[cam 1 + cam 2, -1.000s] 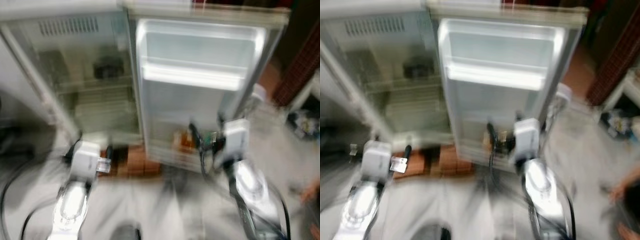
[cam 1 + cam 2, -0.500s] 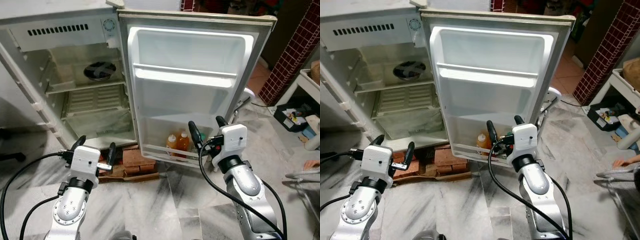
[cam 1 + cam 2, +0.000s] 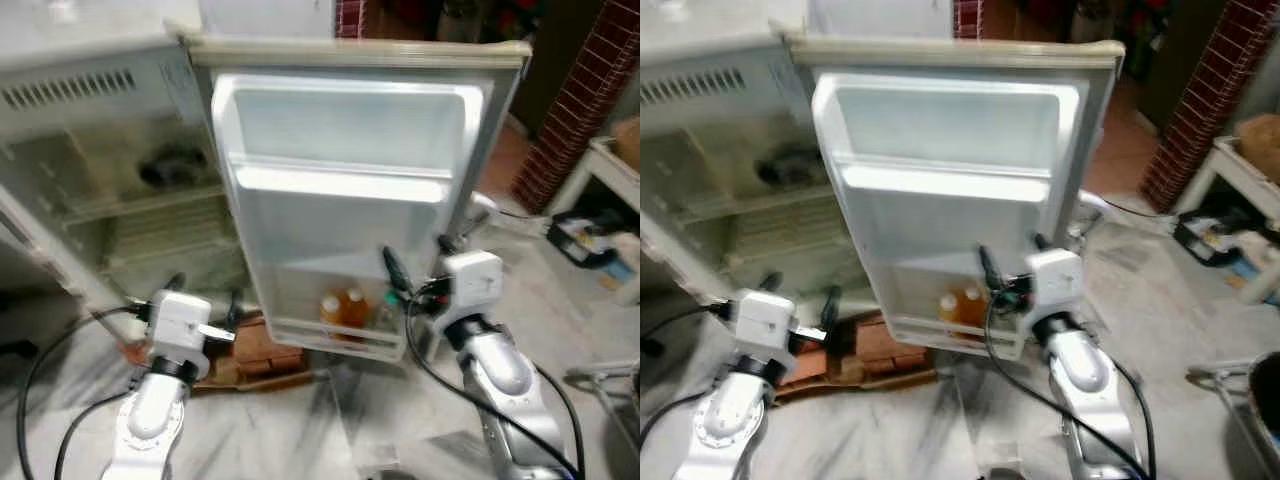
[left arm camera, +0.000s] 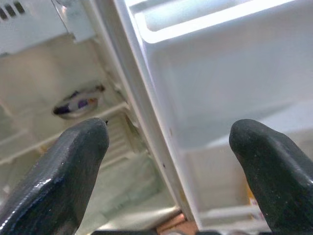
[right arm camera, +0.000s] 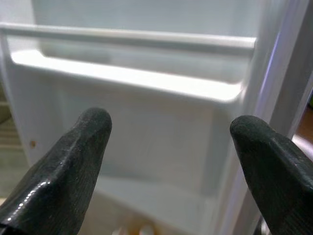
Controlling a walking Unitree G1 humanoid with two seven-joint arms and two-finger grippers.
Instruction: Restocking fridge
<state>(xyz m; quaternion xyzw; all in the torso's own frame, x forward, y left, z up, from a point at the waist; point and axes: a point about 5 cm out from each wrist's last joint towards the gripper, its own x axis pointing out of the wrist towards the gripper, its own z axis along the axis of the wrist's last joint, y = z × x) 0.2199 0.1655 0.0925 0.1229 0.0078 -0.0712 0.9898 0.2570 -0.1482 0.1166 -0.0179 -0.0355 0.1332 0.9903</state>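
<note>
The fridge stands open ahead of both sets of jaws, its door swung wide with the shelf rail straight beyond the right gripper. Two orange bottles sit in the door's lowest bin, just left of the right gripper, whose jaws are spread wide and empty. The left gripper hangs lower, jaws wide and empty, facing the door's hinge edge, with bricks on the floor beside it.

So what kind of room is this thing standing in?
Probably a kitchen or utility corner of a home. An old fridge stands open, two orange bottles sit in its door's bottom shelf, the floor is marble-patterned tile, and a red brick wall rises beyond.
</note>
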